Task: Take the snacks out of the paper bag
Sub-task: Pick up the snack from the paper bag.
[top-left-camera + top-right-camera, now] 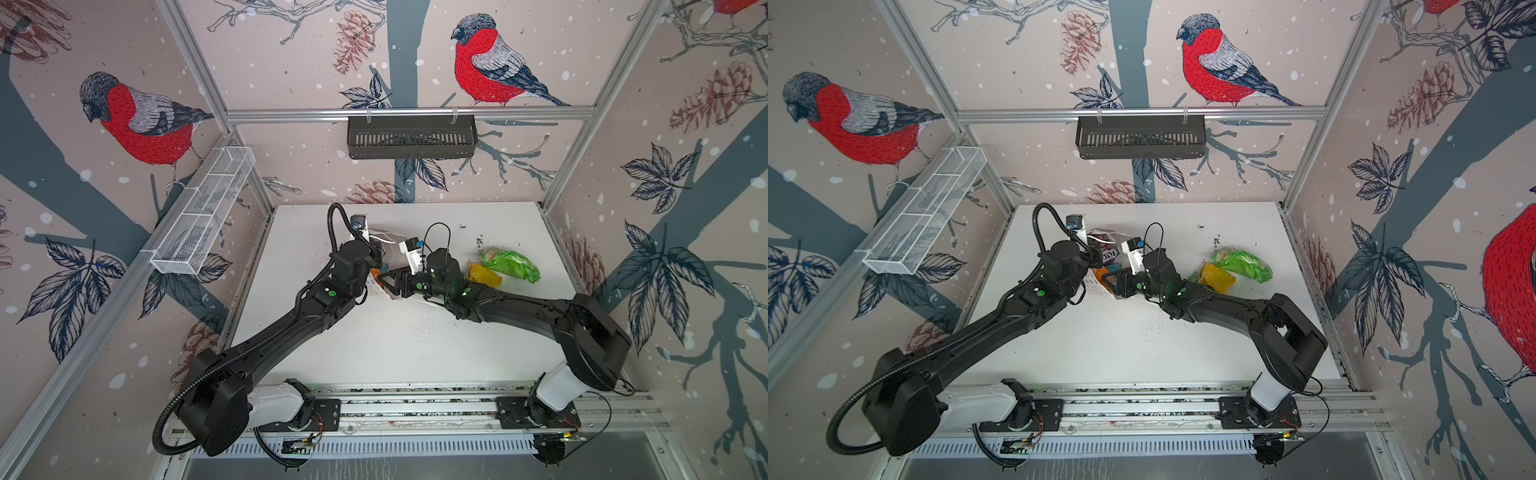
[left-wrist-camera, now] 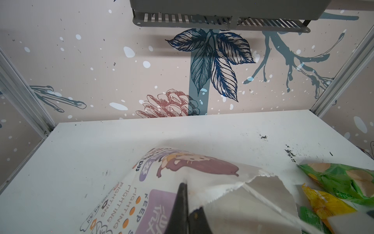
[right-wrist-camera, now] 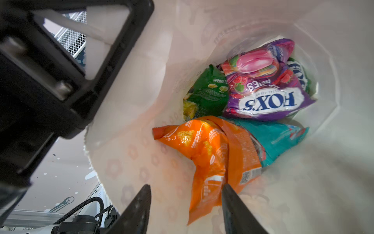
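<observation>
My left gripper pinches paper bag's rim to hold the mouth open; right gripper, spread, straddles orange packet.

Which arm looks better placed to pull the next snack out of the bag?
The right. The right gripper reaches into the paper bag, jaws open either side of the orange packet. The left gripper is shut on the bag's rim.
</observation>
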Available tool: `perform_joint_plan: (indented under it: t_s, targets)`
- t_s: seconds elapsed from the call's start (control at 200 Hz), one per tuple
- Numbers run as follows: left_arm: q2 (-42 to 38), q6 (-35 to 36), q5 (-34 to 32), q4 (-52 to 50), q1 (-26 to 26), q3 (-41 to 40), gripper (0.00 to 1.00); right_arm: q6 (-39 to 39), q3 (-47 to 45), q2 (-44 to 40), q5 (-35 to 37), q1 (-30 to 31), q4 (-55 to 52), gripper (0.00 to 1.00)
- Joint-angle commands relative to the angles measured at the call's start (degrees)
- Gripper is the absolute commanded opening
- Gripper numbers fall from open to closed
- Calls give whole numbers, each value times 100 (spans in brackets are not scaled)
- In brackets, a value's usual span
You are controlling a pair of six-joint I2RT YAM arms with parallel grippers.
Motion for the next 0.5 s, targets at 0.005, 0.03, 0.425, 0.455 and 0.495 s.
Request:
perform_joint_plan:
  t_s: [0.005,0.03,0.425,0.455,0.495]
  targets:
    - [-5,-128,83,291,-21,-27,0,68,116,150,65,69,-202,57]
    - [-4,-132,88,295,-25,-35,0,89,133,193,74,76,-222,57]
    - [114,-99,96,241,-55,35,0,68,448,636,166,198,-495,50]
    - [118,-93,98,235,-55,35,0,69,459,657,162,198,-496,46]
    - [118,-92,91,233,-54,35,0,69,469,681,161,194,-496,42]
